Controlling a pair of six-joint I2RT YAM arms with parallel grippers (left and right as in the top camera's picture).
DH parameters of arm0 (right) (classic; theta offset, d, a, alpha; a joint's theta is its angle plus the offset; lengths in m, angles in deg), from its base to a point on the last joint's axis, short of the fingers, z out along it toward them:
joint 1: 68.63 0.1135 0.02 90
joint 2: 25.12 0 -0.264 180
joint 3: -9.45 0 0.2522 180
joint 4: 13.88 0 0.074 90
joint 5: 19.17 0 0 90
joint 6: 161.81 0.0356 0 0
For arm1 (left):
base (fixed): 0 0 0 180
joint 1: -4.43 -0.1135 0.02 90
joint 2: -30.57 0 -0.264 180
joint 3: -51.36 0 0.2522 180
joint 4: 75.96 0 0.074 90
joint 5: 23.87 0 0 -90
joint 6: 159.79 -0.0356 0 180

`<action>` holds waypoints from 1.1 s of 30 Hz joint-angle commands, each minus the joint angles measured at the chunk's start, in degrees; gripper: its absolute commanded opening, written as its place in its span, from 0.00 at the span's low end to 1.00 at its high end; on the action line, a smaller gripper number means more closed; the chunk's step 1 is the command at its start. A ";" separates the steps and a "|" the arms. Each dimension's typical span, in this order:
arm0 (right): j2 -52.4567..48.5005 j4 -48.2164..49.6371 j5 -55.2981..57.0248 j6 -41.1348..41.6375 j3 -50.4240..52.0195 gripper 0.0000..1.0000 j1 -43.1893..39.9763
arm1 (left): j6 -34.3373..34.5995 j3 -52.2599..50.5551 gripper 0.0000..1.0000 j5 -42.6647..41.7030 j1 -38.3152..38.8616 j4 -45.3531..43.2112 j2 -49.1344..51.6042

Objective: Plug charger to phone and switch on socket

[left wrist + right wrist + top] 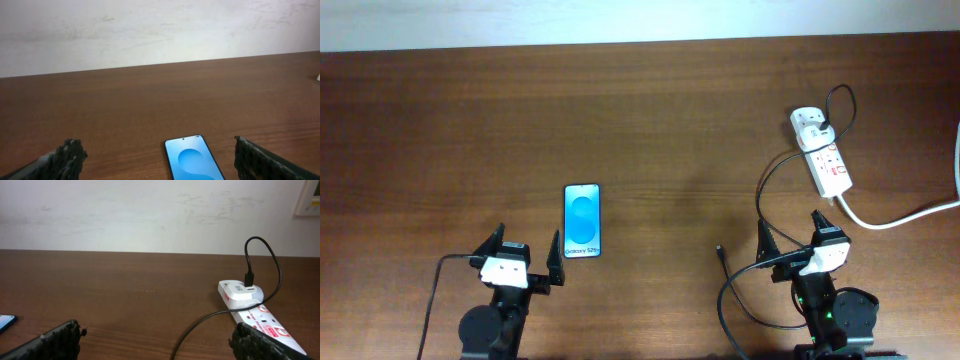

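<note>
The phone [582, 220] lies flat with its blue screen lit, just ahead and right of my left gripper [525, 247], which is open and empty. In the left wrist view the phone [194, 159] lies between the open fingers [157, 156], nearer the right one. The white socket [822, 152] lies at the far right, with the charger's plug in its round end. The charger's thin black cable [760, 205] runs down to a loose tip [719, 250] left of my right gripper [792, 238], which is open and empty. In the right wrist view [156, 332] the socket [250, 307] and cable [200, 325] lie ahead, right.
The socket's thick white cord [900, 218] trails off to the right edge. The brown wooden table [650, 120] ends at a white wall at the back. Black robot wires [435, 290] loop beside both arm bases.
</note>
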 commanded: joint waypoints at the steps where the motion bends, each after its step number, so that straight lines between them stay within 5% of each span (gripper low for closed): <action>1: 0.39 -0.26 0.33 -0.39 0.37 0.98 0.57 | 0.33 0.42 0.99 -0.02 -0.28 1.01 -0.02; 33: 0.39 -0.26 0.31 -0.39 0.37 0.98 0.57 | -0.09 0.42 0.99 2.82 -0.28 0.66 -0.02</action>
